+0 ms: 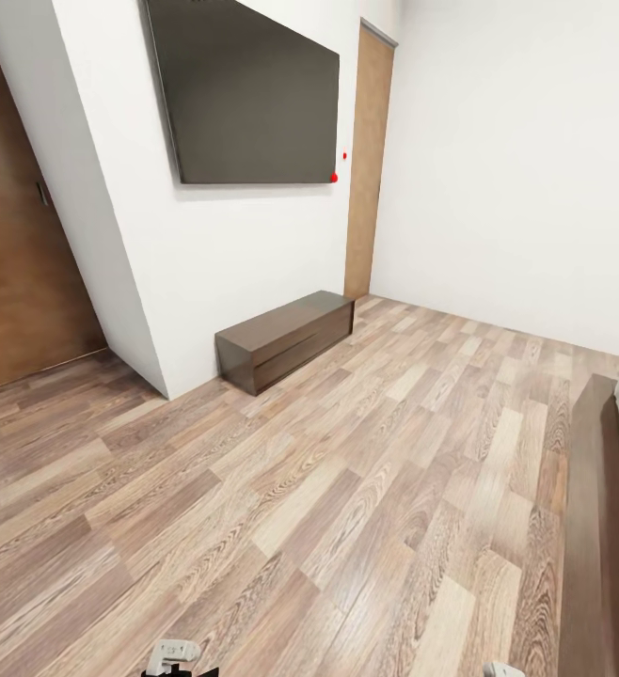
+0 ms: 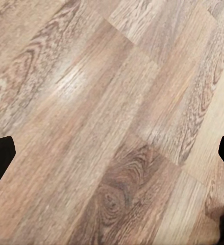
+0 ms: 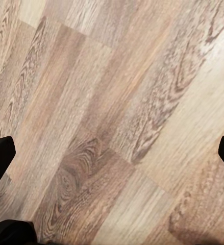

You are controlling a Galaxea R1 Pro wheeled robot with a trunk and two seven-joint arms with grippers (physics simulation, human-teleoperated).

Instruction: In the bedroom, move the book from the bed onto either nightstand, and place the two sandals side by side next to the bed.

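Head view: one low dark-brown cabinet point(image 1: 286, 339) is being shown against a white wall point(image 1: 225, 263), under one dark wall screen point(image 1: 248, 89); one light-brown door point(image 1: 368, 160) is standing beyond, and a dark-brown bed frame point(image 1: 599, 545) is being cut off at the right edge. Left wrist view: the left gripper point(image 2: 112, 153) is being held wide open, empty, over wood-plank floor point(image 2: 106, 102). Right wrist view: the right gripper point(image 3: 112, 153) is likewise being held spread and empty.
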